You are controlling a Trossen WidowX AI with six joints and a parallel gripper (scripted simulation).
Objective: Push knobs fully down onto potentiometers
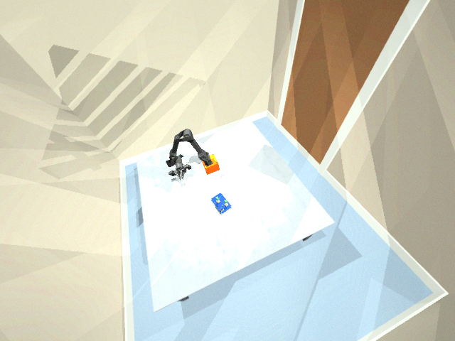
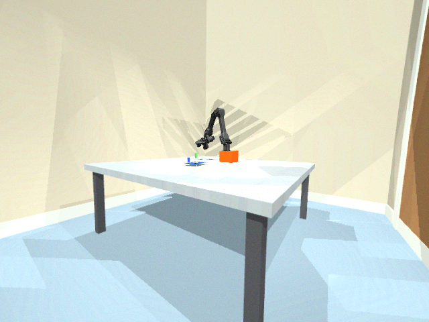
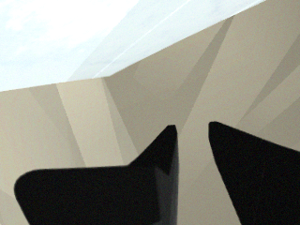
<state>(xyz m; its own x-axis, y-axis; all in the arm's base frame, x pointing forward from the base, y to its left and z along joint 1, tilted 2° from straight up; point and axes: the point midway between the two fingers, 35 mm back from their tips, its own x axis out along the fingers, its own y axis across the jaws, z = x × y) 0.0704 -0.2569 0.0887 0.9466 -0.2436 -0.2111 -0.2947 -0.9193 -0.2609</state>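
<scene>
The blue circuit board (image 1: 220, 204) (image 2: 194, 164) stands on the white table (image 1: 257, 227) (image 2: 242, 187), near its middle. Two small green-topped knobs (image 1: 217, 199) (image 1: 225, 202) stand up from it; in the exterior view a green knob (image 2: 196, 155) stands higher than a blue part (image 2: 188, 159) beside it. My gripper (image 1: 180, 177) (image 2: 198, 142) (image 3: 191, 131) hangs in the air well away from the board, toward the table's far side. Its fingers are nearly together with only a narrow gap and nothing between them. The wrist view shows only wall and table edge past the fingers.
The arm's orange base (image 1: 212, 167) (image 2: 228, 155) sits on the table behind the board. A faint grey patch (image 1: 269, 161) marks the table top on the right. A brown door (image 1: 330, 73) stands in the wall beyond the table.
</scene>
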